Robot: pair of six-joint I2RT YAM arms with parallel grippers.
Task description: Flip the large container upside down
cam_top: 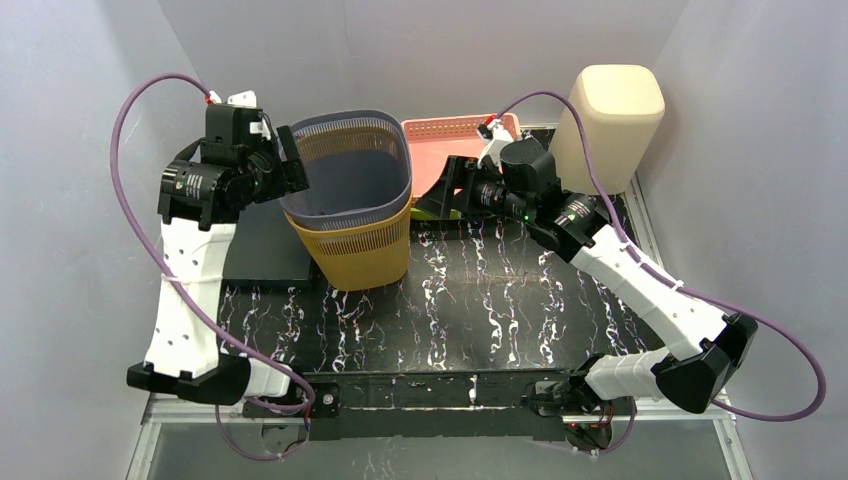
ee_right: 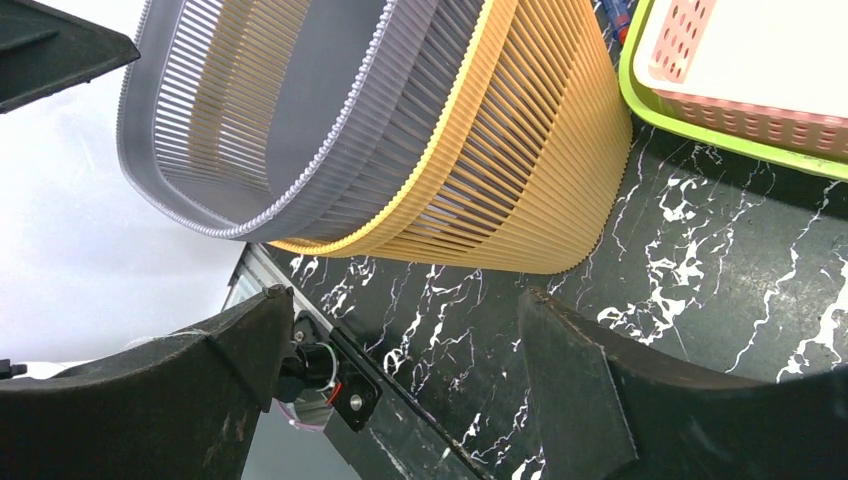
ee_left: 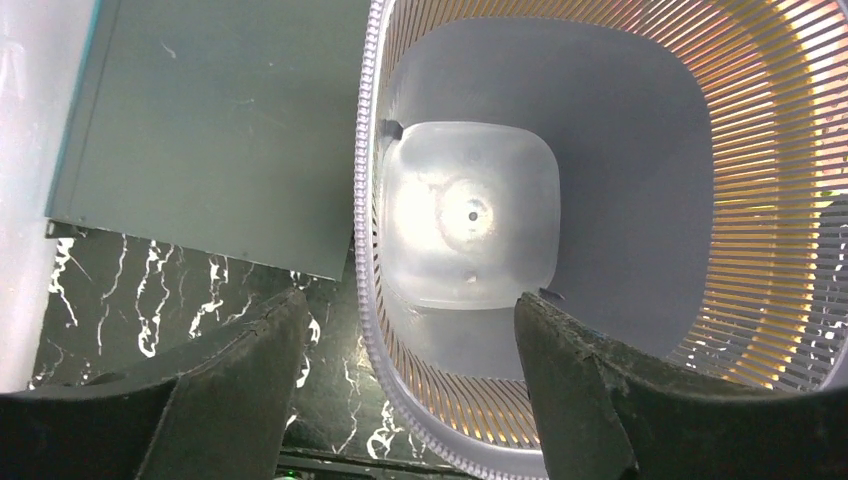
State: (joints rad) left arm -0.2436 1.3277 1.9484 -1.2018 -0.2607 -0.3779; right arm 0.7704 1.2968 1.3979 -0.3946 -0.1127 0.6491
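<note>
The large container, a grey slatted basket, stands upright, nested inside a yellow slatted basket at the back left of the table. My left gripper is open and straddles the grey basket's left rim: one finger hangs outside, the other inside, and neither visibly touches it. My right gripper is open and empty, just right of the two baskets. In its wrist view the gripper hangs over bare table, with the grey basket and the yellow basket ahead.
A dark grey board lies left of the baskets. A pink perforated basket in a green tray sits behind my right gripper. A tall cream bin stands at the back right. The table is black marble.
</note>
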